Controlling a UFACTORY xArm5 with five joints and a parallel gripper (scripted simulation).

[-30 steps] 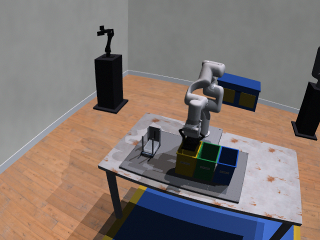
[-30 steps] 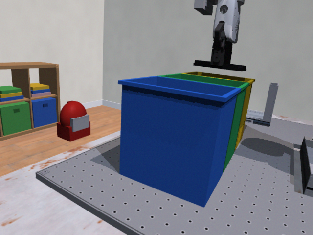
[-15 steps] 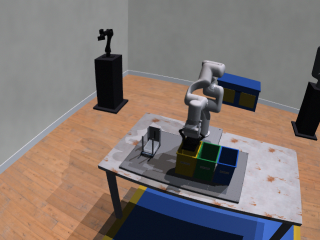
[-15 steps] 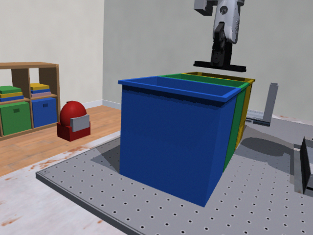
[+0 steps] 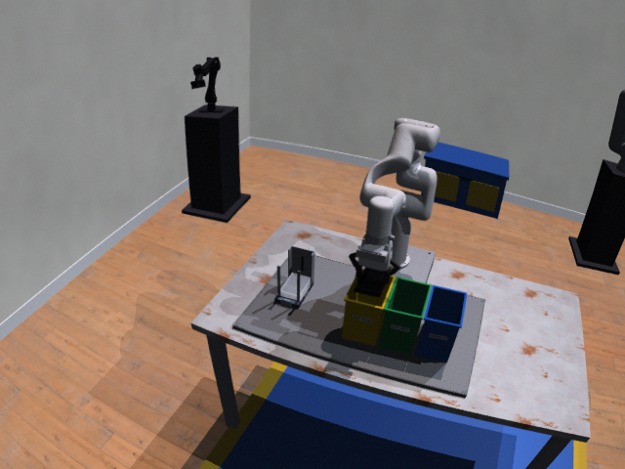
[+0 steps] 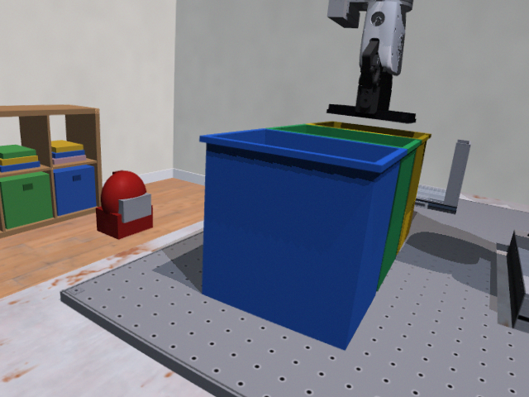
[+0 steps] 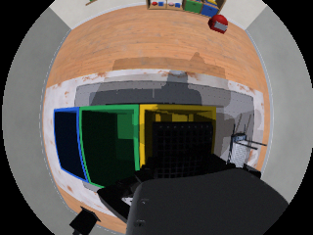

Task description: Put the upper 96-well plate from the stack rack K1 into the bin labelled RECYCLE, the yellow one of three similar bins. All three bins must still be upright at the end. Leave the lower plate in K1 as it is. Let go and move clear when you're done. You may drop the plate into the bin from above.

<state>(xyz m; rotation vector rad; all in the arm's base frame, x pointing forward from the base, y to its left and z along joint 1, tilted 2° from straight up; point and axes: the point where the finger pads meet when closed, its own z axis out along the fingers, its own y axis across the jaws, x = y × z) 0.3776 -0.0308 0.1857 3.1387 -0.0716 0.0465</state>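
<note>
My gripper is shut on a black 96-well plate and holds it level just above the open top of the yellow bin. The green bin and blue bin stand upright beside it in a row. The stack rack K1 stands left of the bins, with a pale plate low in it.
The bins and rack stand on a grey perforated board on a rust-stained table. A grey fixture sits at the board's right edge. A red dome object and shelves stand on the floor.
</note>
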